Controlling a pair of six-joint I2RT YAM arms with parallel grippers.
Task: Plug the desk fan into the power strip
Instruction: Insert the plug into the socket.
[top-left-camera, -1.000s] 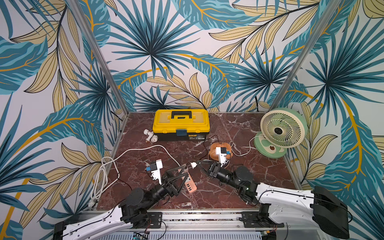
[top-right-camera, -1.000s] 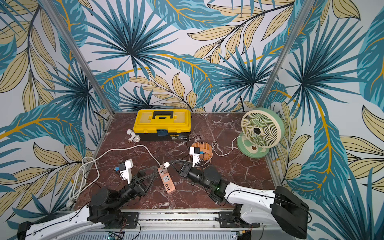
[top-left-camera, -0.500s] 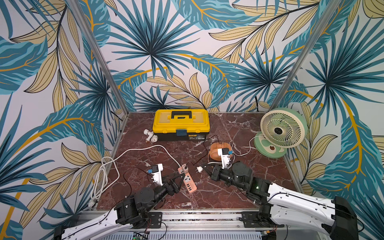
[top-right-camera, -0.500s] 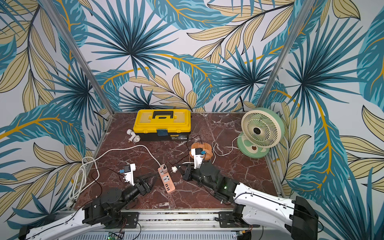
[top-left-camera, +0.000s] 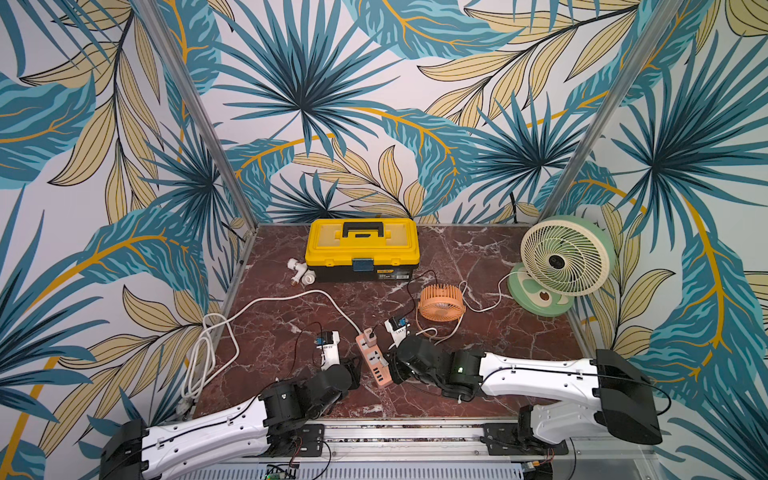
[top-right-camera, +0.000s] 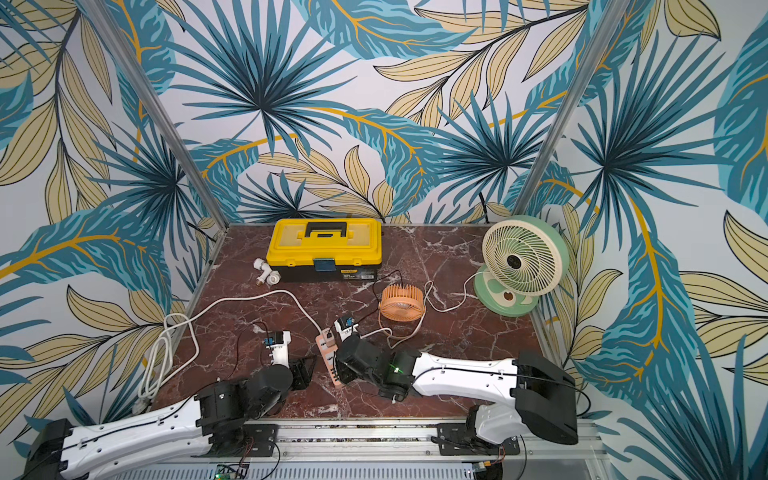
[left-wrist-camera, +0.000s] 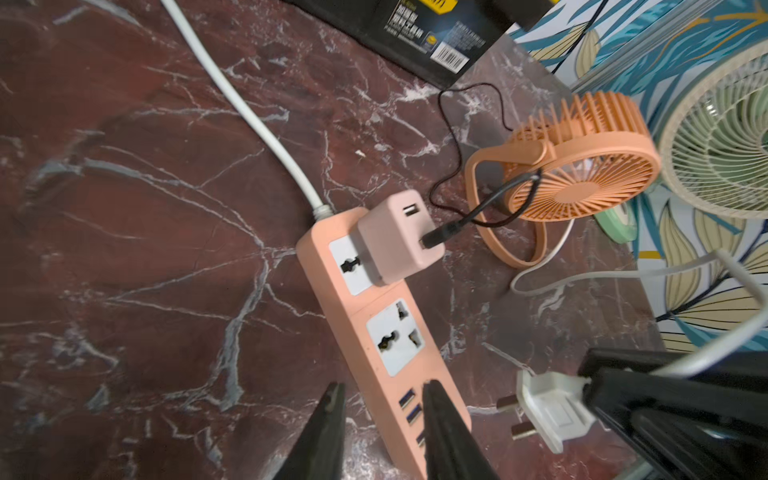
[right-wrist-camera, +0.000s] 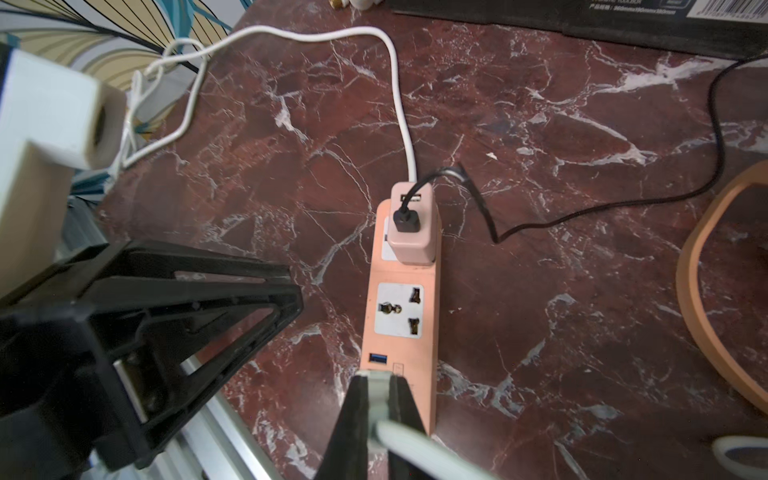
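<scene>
The plugging-in was not yet done. The power strip (top-left-camera: 373, 359) lay flat on the desk (top-left-camera: 478, 332), in front of the yellow toolbox (top-left-camera: 361, 245) on the arms' side and well apart from it. The desk fan (top-left-camera: 565, 257) stood off to the toolbox's right-arm side. Its white plug (left-wrist-camera: 548, 409) was clamped in the right gripper (right-wrist-camera: 378, 386) just beside the strip, prongs bare and in no socket.

Of the strip's two sockets, the one nearer the toolbox was taken by a pink adapter (left-wrist-camera: 395, 237). The other socket (left-wrist-camera: 395, 336) was free. The left gripper (left-wrist-camera: 383, 390) had its jaws partly apart at the strip's end farthest from the toolbox, one fingertip over the USB ports and the other beside the strip, holding nothing that showed.

By my reading the pick-up was finished. What remained was to line the prongs up over the free socket and press them home.
</scene>
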